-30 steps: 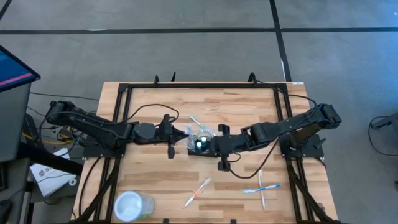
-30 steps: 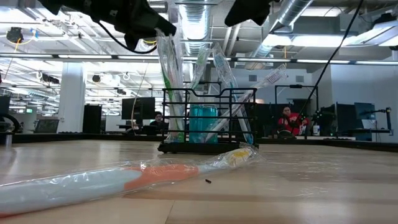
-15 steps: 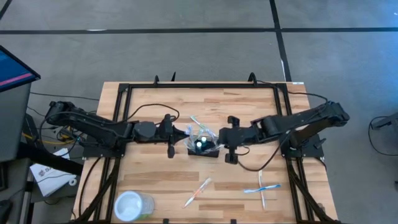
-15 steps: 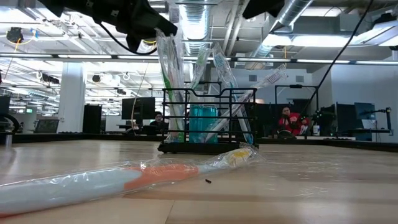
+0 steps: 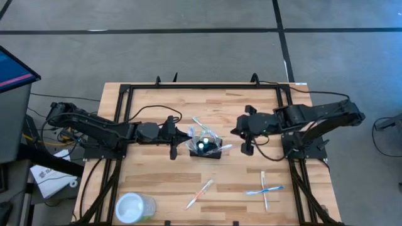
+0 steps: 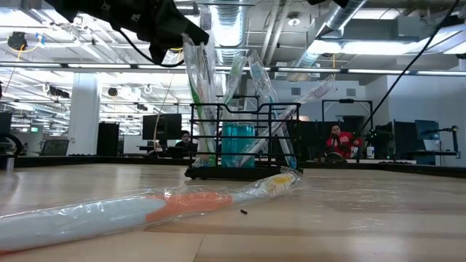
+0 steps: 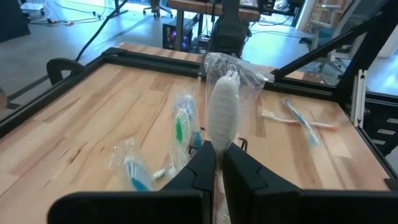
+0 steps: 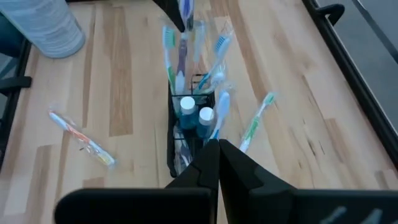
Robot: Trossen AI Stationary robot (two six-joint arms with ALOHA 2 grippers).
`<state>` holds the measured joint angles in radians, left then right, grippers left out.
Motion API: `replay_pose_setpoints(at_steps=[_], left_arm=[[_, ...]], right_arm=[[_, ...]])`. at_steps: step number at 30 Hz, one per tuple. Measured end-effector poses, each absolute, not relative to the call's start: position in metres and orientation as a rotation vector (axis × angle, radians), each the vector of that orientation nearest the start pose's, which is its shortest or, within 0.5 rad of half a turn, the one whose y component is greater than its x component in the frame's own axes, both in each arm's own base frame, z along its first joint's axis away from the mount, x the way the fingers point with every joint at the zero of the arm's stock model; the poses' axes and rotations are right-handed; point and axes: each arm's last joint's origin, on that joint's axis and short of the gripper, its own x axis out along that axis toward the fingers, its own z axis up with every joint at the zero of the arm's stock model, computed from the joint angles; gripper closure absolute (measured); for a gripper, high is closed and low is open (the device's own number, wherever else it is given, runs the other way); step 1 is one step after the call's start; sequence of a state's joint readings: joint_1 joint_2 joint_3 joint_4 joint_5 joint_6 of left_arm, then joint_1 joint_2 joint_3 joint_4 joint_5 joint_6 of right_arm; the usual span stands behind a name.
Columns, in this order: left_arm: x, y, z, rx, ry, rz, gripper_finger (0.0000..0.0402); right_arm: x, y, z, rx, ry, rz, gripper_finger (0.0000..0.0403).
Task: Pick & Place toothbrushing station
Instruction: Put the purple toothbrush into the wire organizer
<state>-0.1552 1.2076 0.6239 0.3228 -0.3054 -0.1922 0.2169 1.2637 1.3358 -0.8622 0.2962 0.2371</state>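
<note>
Since a second ago the right gripper (image 5: 237, 132) has drawn back from directly over the small black rectangular wire-mesh caddy (image 5: 206, 149) to a spot near it at 3 o'clock, fingers pressed together and carrying nothing; nothing else has shifted.

Left gripper (image 5: 188, 134) sits just at the caddy's 9 o'clock edge, its fingers pinched narrow on a white toothbrush in a crinkled clear plastic sleeve (image 7: 222, 112), which stands upright between them in the left wrist view.

Caddy position: centre of the pale butcher-block wooden table (image 5: 151, 176). It is box-shaped, of thin dark wire, and holds two teal bottles with white caps (image 8: 194, 116) and several sleeved toothbrushes leaning outward at angles, one with a green handle (image 6: 194, 94).

Loose items on the table, all well apart from the caddy:
- orange-and-white toothbrush in a clear wrapper (image 5: 200, 193), at 6 o'clock
- two crossed wrapped toothbrushes, one blue-and-white, the other white with an orange end, at 4 o'clock
- clear round plastic cup (image 5: 134, 208), ribbed wall, at 7 o'clock near the table's corner

A black metal frame (image 5: 207, 86) runs round the table edge. No legible writing or brand marks can be made out on any item
</note>
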Motion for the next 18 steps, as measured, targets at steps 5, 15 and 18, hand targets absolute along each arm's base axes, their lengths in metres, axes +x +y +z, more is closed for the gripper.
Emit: replay_pose_setpoints(at_steps=[5, 15, 18], left_arm=[[0.254, -0.031, 0.241, -0.13, 0.24, 0.173, 0.0396], [0.256, -0.031, 0.237, -0.142, 0.259, 0.149, 0.0396], [0.259, -0.031, 0.232, -0.144, 0.28, 0.152, 0.0396]], right_arm=[[0.233, 0.043, 0.372, 0.032, 0.727, -0.162, 0.0403], [0.23, 0.042, 0.37, 0.026, 0.759, -0.164, 0.0403], [0.23, 0.042, 0.37, 0.026, 0.76, -0.164, 0.0403]])
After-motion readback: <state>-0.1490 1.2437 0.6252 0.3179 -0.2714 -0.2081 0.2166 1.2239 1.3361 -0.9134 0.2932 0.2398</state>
